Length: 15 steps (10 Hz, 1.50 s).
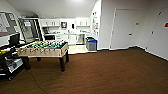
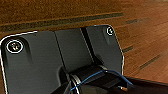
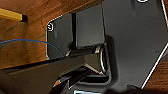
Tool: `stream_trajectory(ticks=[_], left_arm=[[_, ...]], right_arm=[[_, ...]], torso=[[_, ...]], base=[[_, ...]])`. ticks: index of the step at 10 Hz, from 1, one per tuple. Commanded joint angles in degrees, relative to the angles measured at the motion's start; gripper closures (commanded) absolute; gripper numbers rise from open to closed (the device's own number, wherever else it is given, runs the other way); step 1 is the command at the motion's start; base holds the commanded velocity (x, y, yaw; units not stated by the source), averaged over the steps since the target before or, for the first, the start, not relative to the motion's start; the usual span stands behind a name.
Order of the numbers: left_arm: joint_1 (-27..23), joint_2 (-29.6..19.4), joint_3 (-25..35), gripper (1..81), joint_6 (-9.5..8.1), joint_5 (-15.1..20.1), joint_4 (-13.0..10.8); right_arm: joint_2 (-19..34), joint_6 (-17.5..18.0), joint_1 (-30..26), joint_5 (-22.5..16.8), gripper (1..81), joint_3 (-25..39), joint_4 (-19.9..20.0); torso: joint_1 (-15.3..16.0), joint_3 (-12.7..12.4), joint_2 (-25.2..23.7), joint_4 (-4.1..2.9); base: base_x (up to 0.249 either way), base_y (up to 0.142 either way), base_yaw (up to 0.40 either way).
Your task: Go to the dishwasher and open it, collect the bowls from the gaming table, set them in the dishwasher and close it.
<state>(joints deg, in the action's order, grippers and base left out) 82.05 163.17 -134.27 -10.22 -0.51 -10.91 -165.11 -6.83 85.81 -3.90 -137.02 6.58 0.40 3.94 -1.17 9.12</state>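
The dishwasher [image 1: 80, 39] is a small steel-fronted unit under the counter of the kitchen nook at the far end of the room, and it looks shut. The bowls are out of view. A pale-topped table [image 1: 5, 49] with a yellowish spot shows partly at the far left, with a dark monitor on it; I cannot tell whether it is the gaming table. In both wrist views the arms hang low over the robot's own dark plate, above brown carpet.
A table-football table [image 1: 43, 48] stands left of centre between me and the kitchen. A grey bin with a blue lid [image 1: 91, 44] sits by the wall corner next to the nook. White doors [image 1: 122, 30] line the right wall. Brown carpet [image 1: 112, 72] stretches ahead.
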Motion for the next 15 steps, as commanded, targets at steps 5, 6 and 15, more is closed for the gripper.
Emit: stream_trajectory(ticks=[5, 6, 15], left_arm=[[-3.26, -0.82, 1.11, 1.0, 0.37, 2.53, -0.08], [-3.26, -0.74, 1.03, 1.0, 0.46, 2.53, -0.08], [-3.08, -0.74, 1.2, 1.0, 0.46, 2.54, -0.08]], right_arm=[[-0.42, -0.2, -1.56, -0.93, 1.0, 0.19, 0.36], [-0.42, -0.2, -1.56, -0.93, 1.0, 0.1, 0.44], [-0.51, -0.2, -1.82, -0.93, 1.0, -0.34, 0.36]], torso=[[0.0, 0.0, 0.0, 0.0], [0.0, 0.0, 0.0, 0.0], [-0.11, -0.02, -0.02, 0.0]], base=[[0.0, 0.0, 0.0], [0.064, 0.0, 0.0], [0.089, 0.0, 0.0]])
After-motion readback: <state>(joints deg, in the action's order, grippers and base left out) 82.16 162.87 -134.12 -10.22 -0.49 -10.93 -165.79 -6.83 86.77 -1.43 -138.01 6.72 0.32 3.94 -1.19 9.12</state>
